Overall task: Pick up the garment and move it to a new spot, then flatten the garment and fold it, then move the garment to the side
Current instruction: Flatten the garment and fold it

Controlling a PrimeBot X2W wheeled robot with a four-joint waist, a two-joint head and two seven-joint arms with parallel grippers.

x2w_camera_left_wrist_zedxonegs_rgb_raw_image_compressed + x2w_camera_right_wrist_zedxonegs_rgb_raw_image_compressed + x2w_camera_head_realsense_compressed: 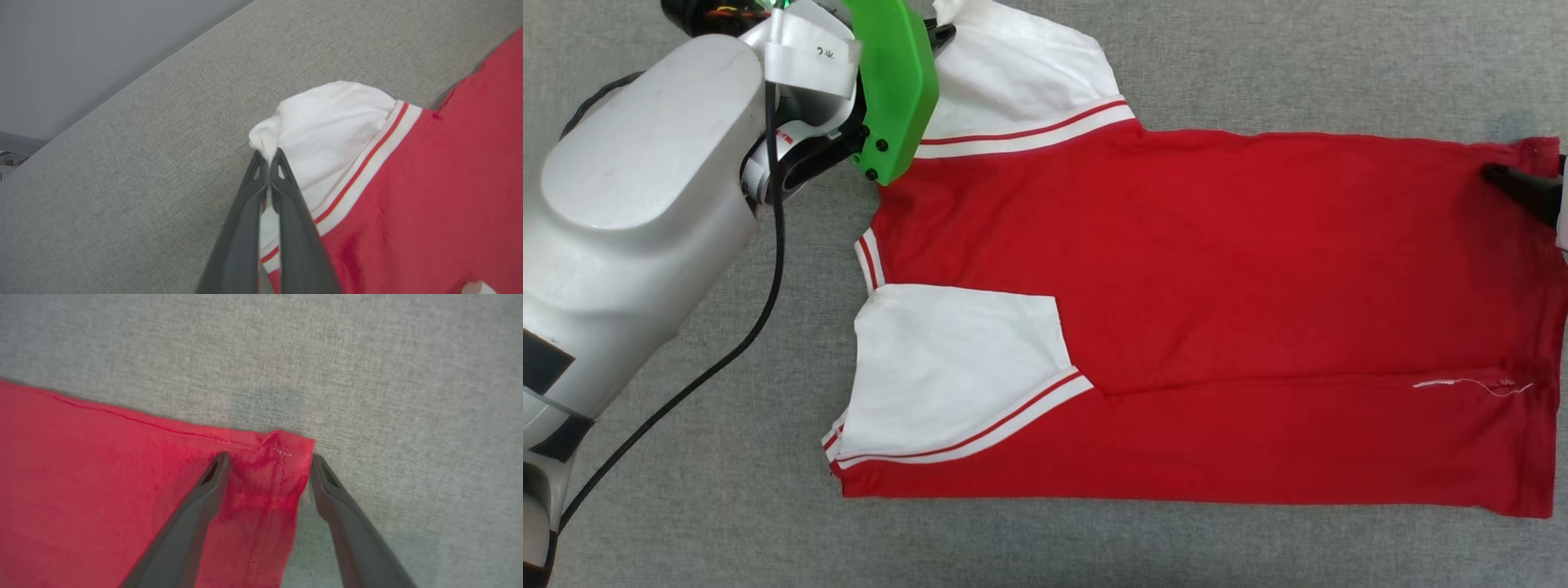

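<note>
One garment is lying flat on the grey fabric surface, with two white sleeves showing: one is sitting folded onto the red body, and the other is getting pinched at its tip by the left gripper, jaws clamped together on the cloth. The right gripper is hovering at the garment's hem corner, its two fingers spread wide and straddling that corner

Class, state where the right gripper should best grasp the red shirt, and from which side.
Probably the hem corner of the garment, from above: it lies flat there, and the open right gripper straddles it, one finger on cloth, one off.
</note>
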